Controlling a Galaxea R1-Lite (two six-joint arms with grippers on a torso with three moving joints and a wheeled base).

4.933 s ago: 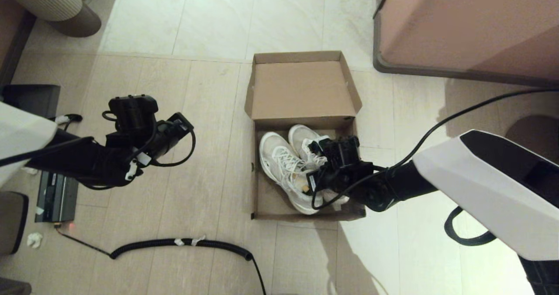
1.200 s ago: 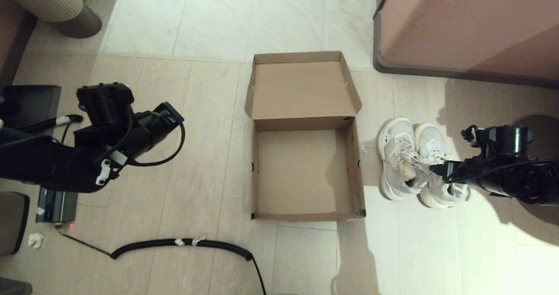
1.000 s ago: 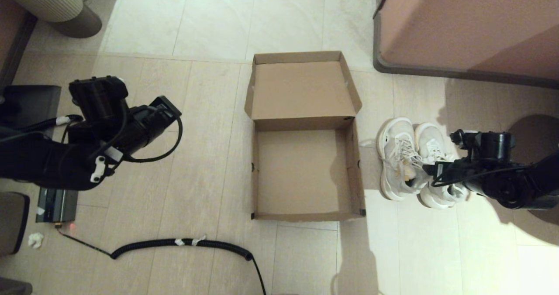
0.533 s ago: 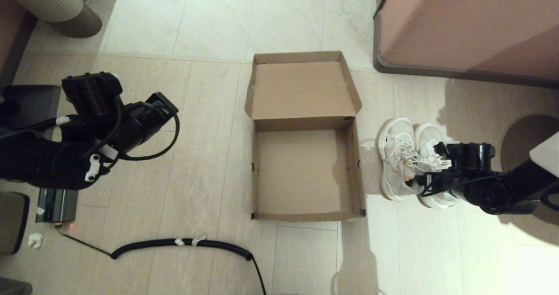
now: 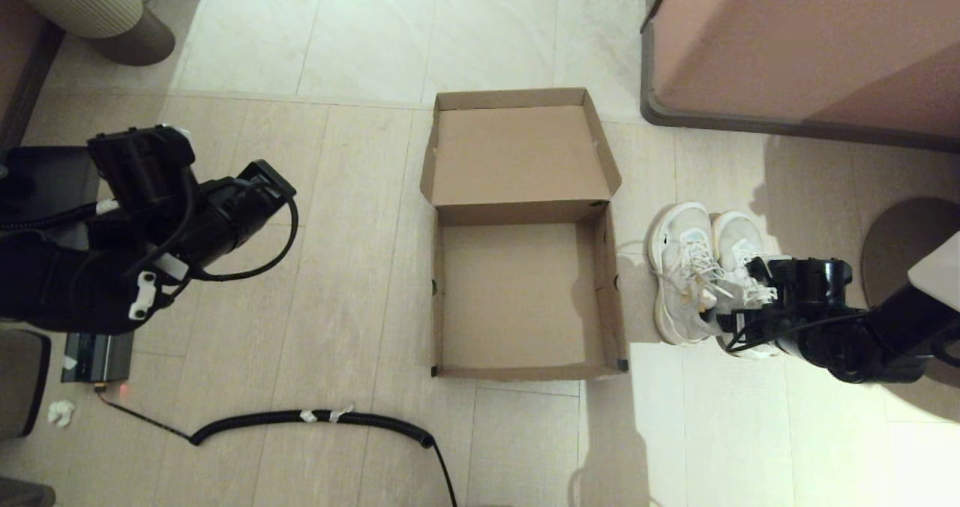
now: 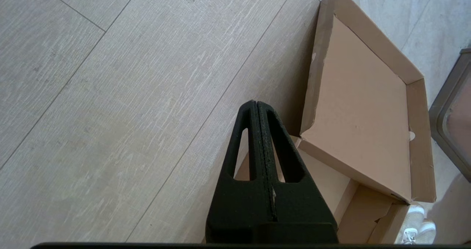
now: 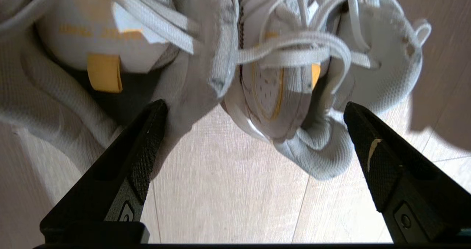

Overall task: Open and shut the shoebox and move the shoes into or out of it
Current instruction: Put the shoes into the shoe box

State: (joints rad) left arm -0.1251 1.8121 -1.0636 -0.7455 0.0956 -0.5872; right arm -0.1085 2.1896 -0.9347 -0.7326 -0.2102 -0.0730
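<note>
Lying open on the tiled floor, the shoebox (image 5: 525,297) is the fixed mark for everything else: its lid is folded back at an angle on the far side and its tray holds nothing. To the box's right, just beside its right wall, the shoes (image 5: 705,278) stand as a pair, long axes running toward and away from the robot, toes on the far end. At their heel end sits the right gripper (image 7: 254,131), fingers spread wide and clasping nothing, only the right-hand shoe's heel collar between its tips, the left-hand one's reaching out past the left finger; it is by far the nearer arm, and a short advance would likely bring the right-hand heel within its span. Well to the box's left hangs the idle left gripper (image 6: 259,131), fingers pressed together and empty.
</note>
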